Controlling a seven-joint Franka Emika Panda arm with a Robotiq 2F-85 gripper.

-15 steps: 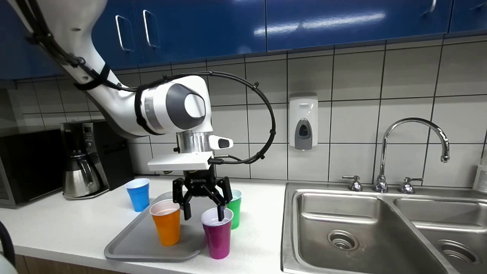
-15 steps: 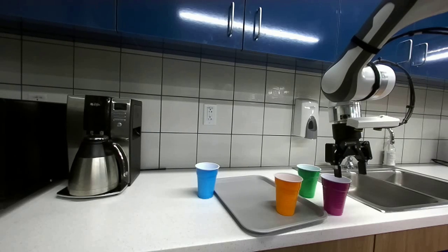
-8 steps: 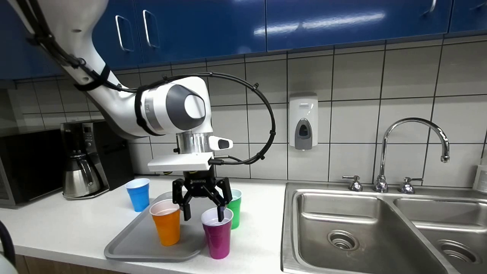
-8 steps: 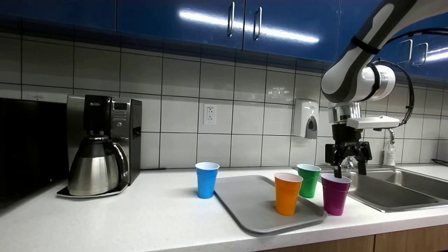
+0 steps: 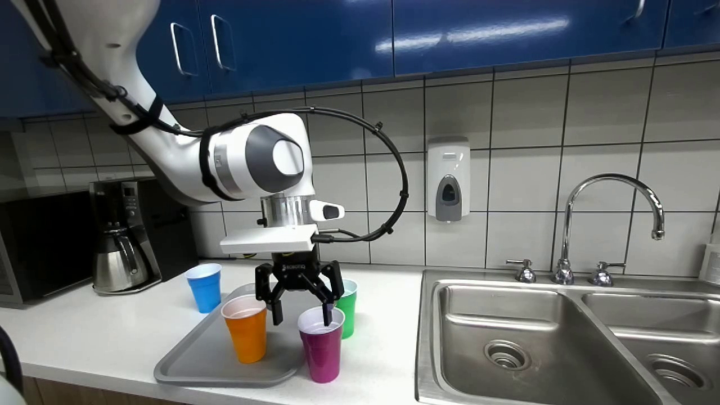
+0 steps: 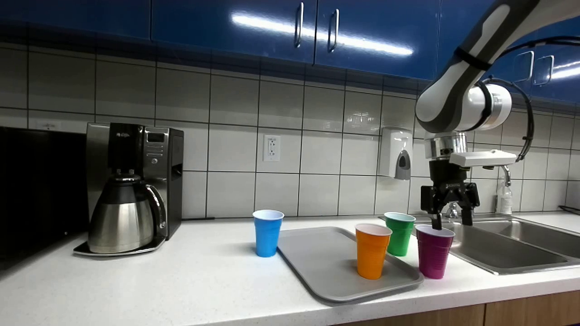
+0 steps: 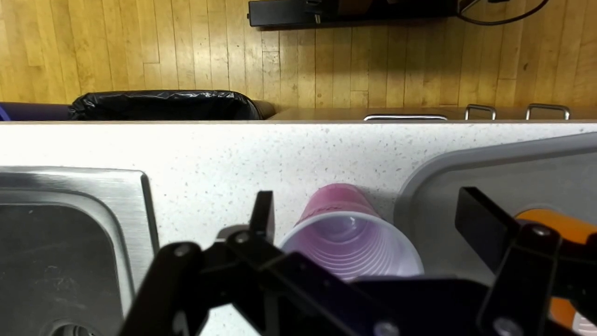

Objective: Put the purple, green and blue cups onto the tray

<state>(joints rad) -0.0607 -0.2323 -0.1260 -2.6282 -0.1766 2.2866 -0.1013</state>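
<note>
1. Coffeemaker (image 6: pixel 126 149) stands on the worktop (image 6: pixel 213 280), on the left in both exterior views, with its pot (image 6: pixel 121 226) in place.
2. The blue cup (image 6: pixel 268 233) is next, upright on the worktop, just beside the left edge of the tray (image 6: pixel 312 253).
3. The tray, grey, lies flat on the worktop; upright on it, nearer its front edge than its back, is the orange cup (image 6: pixel 372 253).
4. The green cup (image 6: pixel 401 237) stands upright on the worktop, just off the tray's right side; in each exterior view another cup hides part of it.
5. The purple cup (image 6: pixel 434 253) is upright on the worktop by the tray's near right corner. In the wrist view a strip of worktop shows between its foot and the tray.
6. The hand (image 5: pixel 302 320) points straight down at the purple cup's mouth, released, its jaws spread well apart. In the wrist view the mouth shows between them. In both exterior views the tip of a jaw overlaps the mouth; whether it touches the cup or sits inside it, I cannot tell.
7. The sink (image 5: pixel 426 337), steel and two-bowled, takes up the right of the worktop, with the tap (image 5: pixel 566 230) upright at its back.
8. A bottle (image 5: pixel 712 267) stands at the back, right of the tap in an exterior view, cut off by the frame's edge.
</note>
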